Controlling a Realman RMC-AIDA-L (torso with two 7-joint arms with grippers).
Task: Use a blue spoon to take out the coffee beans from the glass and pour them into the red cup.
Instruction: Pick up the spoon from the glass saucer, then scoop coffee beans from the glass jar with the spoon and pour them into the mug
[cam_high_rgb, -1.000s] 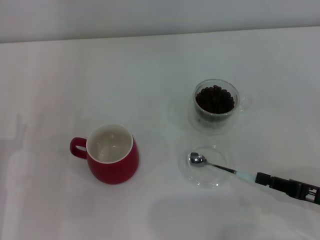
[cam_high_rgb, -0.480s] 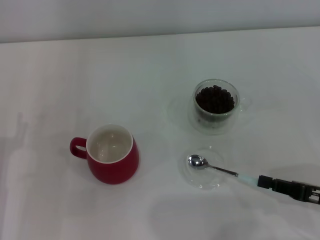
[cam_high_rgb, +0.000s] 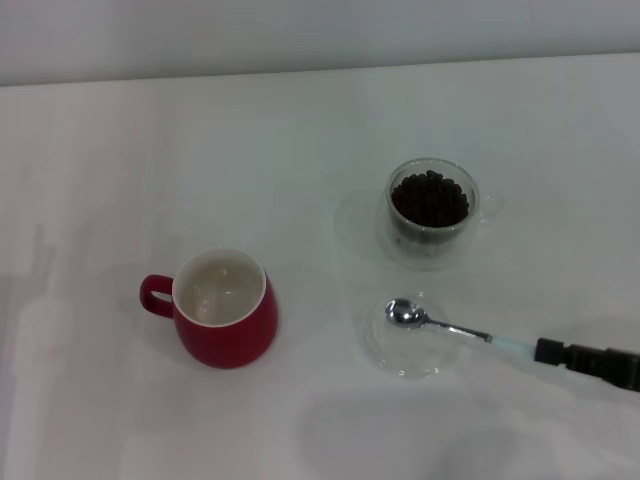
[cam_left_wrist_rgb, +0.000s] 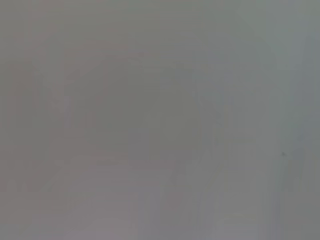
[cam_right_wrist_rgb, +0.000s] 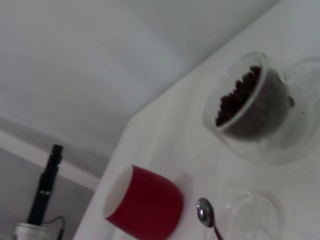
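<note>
From the head view I can see only the tip of my right gripper, a dark, slim shape reaching in from the right edge, low and nearly level, pointing leftward. Its jaws are closed on the end of the blue spoon, which sticks out beyond them. The rest of my right arm is out of view. My left arm appears nowhere in the head view.
</note>
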